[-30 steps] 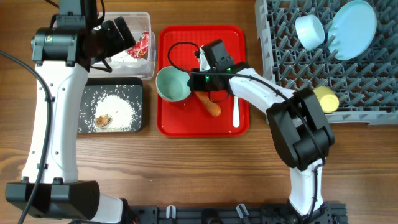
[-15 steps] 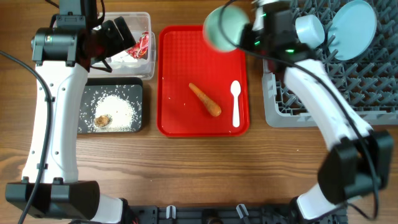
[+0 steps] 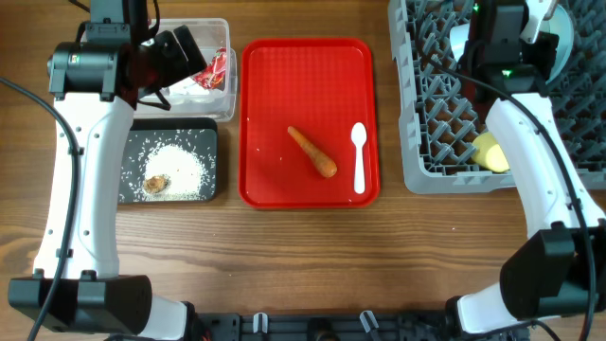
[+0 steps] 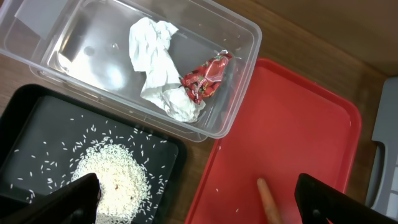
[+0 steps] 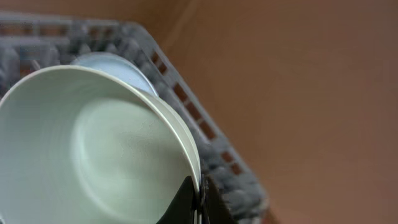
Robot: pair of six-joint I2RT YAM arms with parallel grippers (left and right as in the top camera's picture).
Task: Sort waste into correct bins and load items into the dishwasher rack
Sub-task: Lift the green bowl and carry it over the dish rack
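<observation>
My right gripper (image 5: 199, 194) is shut on the rim of the pale green bowl (image 5: 93, 149) and holds it tilted over the grey dishwasher rack (image 3: 445, 114). The light blue bowl (image 5: 118, 65) sits just behind it in the rack. In the overhead view the arm hides the green bowl. The yellow cup (image 3: 488, 152) lies in the rack, and the blue plate (image 3: 566, 38) stands at its far right. The carrot (image 3: 312, 152) and white spoon (image 3: 359, 156) lie on the red tray (image 3: 275, 76). My left gripper (image 4: 196, 190) is open and empty above the clear tub.
The clear tub (image 4: 242, 68) holds the tissue (image 4: 158, 62) and the red wrapper (image 4: 205, 78). The black tray (image 3: 133, 161) holds rice (image 3: 180, 166) and the brown lump (image 3: 156, 183). A few rice grains lie on the red tray.
My right arm lifted the green bowl off the red tray and carried it right to the far part of the rack. The left arm has not moved.
</observation>
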